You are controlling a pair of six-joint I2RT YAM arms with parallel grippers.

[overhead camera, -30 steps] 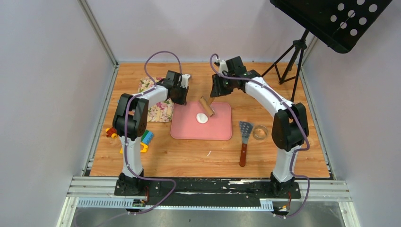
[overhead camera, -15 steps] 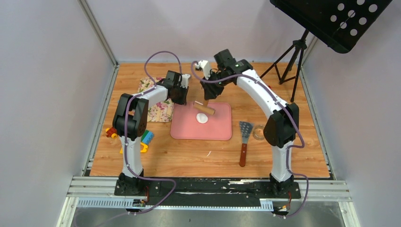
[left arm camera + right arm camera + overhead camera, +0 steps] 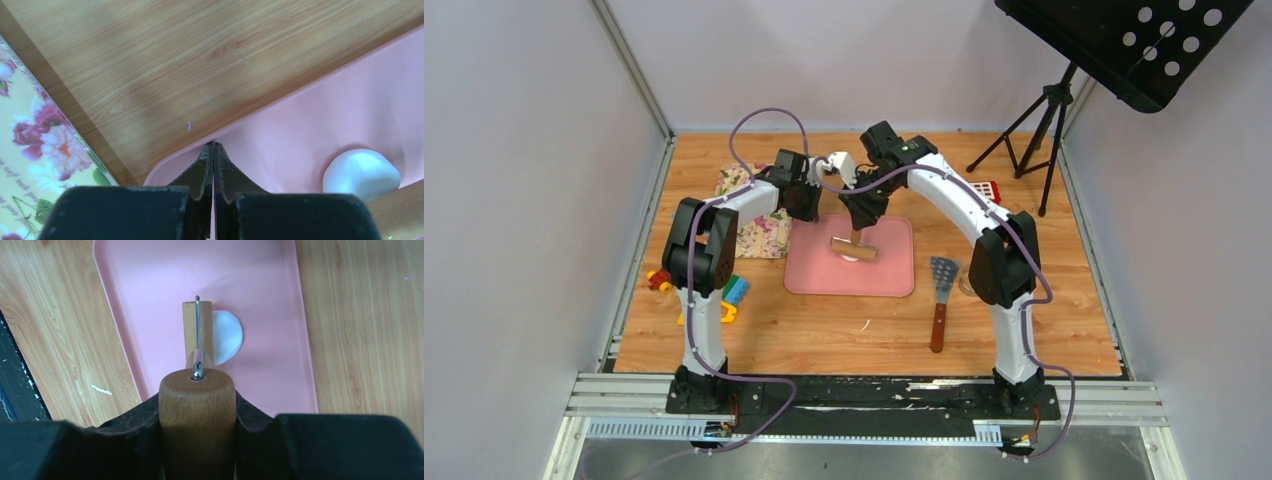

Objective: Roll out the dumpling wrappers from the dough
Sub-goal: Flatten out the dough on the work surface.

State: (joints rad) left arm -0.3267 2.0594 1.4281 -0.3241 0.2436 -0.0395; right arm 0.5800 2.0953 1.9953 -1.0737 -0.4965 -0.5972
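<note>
The dough [image 3: 228,337] is a rounded white lump [image 3: 361,174] on the pink mat [image 3: 889,270]. A wooden rolling pin's roller [image 3: 853,247] lies across it and covers part of it [image 3: 197,322]. My right gripper [image 3: 197,410] is shut on the pin's wooden handle, above the mat's middle [image 3: 861,218]. My left gripper [image 3: 214,147] is shut on the mat's far left edge [image 3: 812,208], with a thin pink strip showing between its fingers. No dumpling wrappers are in view.
A floral cloth [image 3: 759,228] lies left of the mat. A metal spatula [image 3: 941,292] and a small clear ring [image 3: 973,279] sit to the right. Toy bricks [image 3: 724,295] are at the near left. A tripod [image 3: 1036,140] stands at the back right.
The right arm has swung left and toward the near side with the rolling pin. The roller now lies crosswise on the dough. The left arm has not moved.
</note>
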